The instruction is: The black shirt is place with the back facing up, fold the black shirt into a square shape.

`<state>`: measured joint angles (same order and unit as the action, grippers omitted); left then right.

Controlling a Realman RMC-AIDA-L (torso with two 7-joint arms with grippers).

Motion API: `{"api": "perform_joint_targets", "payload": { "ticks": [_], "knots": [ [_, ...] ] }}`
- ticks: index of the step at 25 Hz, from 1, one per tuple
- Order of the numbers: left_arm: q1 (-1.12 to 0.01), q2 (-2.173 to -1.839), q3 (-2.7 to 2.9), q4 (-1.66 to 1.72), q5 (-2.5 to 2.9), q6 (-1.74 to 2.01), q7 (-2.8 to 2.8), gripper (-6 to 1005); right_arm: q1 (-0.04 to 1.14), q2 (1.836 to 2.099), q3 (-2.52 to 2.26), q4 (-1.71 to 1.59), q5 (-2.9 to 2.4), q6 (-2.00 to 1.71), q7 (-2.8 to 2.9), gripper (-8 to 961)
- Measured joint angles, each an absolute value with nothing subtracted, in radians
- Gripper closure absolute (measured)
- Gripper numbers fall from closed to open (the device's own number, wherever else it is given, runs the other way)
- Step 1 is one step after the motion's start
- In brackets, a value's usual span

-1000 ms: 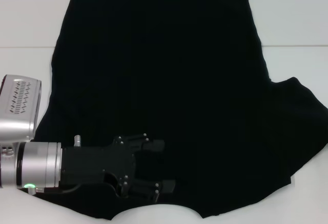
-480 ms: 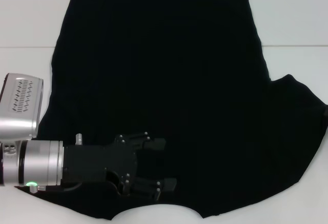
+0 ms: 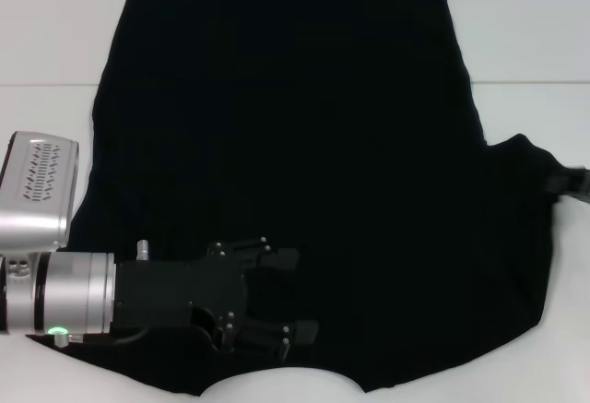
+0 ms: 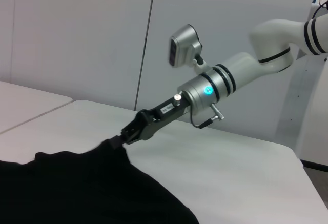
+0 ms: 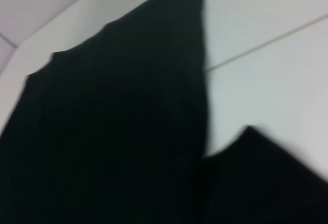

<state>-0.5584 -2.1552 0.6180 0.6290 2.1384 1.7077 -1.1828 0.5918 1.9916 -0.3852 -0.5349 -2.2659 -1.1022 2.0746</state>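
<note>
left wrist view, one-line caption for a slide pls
Right hand pinching the sleeve edge of the black shirt lying on the white table.

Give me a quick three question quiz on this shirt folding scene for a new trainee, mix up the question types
1. True or false: the black shirt lies spread on the white table.
2. Which gripper grips the sleeve's edge?
A. left gripper
B. right gripper
C. neither
3. Fill in: the left gripper sits over the shirt's near edge with its fingers ____.

Key
1. True.
2. B. The left wrist view shows it pinching the sleeve's edge.
3. Open.
</note>
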Motion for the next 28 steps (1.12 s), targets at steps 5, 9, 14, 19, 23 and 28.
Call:
{"api": "perform_joint_targets", "payload": {
  "ticks": [5,9,14,19,23,28],
  "knots": [
    [-0.558,-2.153,0.618,0.629,2.138,1.707,-1.185,50,0.660,2.022,-0.435,-0.517,-2.262,-1.103,2.061,949],
    [-0.557,-2.151,0.618,0.629,2.138,1.708,-1.185,51,0.707,2.041,-0.539,-0.516,-2.263,-1.111,2.062,949],
    [-0.558,-2.149,0.618,0.629,2.139,1.708,-1.186,51,0.733,2.050,-0.648,-0.515,-2.265,-1.151,2.078,950],
    [-0.558,-2.149,0.618,0.629,2.140,1.707,-1.186,50,0.734,2.052,-0.677,-0.515,-2.266,-1.160,2.099,950],
    [-0.561,-2.149,0.618,0.629,2.140,1.706,-1.186,51,0.738,2.052,-0.680,-0.517,-2.265,-1.162,2.100,929],
    [-0.563,-2.149,0.618,0.629,2.140,1.706,-1.186,50,0.748,2.052,-0.690,-0.520,-2.265,-1.174,2.119,904]
  ]
}}
